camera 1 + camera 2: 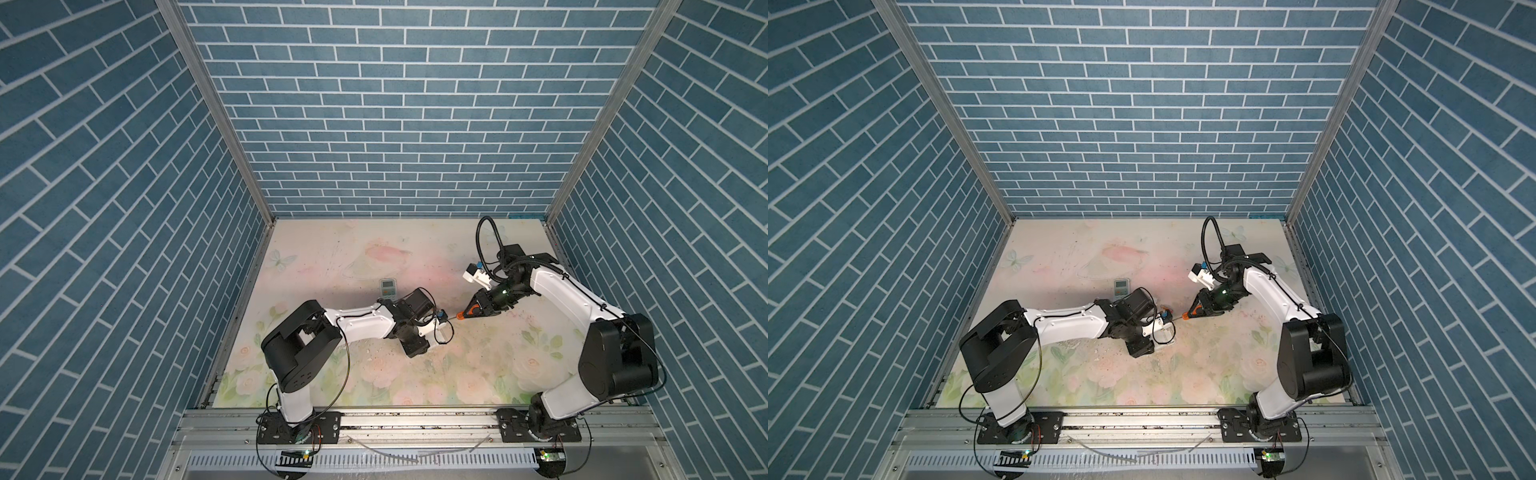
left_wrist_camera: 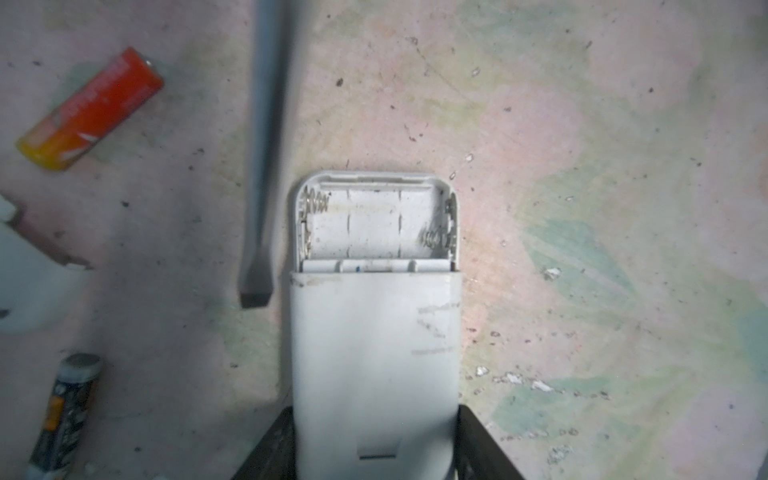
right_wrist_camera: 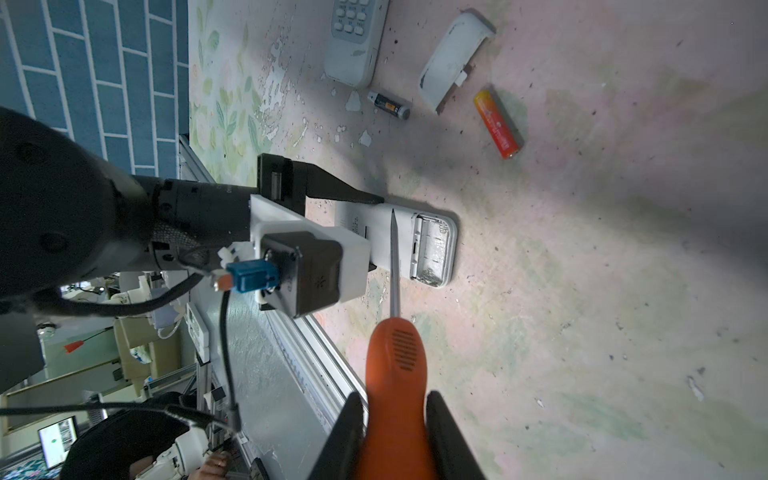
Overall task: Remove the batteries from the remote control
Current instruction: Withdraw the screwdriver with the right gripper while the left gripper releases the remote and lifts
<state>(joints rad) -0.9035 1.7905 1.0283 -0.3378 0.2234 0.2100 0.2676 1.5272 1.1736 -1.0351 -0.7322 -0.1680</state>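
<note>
Orange battery (image 3: 498, 124) flat on table (image 3: 623, 249), long axis slanting, nub end toward held remote control (image 2: 374, 353). Dark battery (image 3: 389, 106) flat too, near second remote (image 3: 353, 41) and white cover (image 3: 455, 58), not parallel to orange one.

Left gripper (image 2: 374, 411) part spread, pinching remote control by long sides. Open compartment (image 2: 374, 224) shows bare springs. Right gripper (image 3: 395, 397) clamped narrow on screwdriver (image 3: 395, 365) handle, tip close beside remote control.

Right wrist view shows whole cover and keypad. Left wrist view shows only cover's corner. Both top views: batteries too small to tell.
</note>
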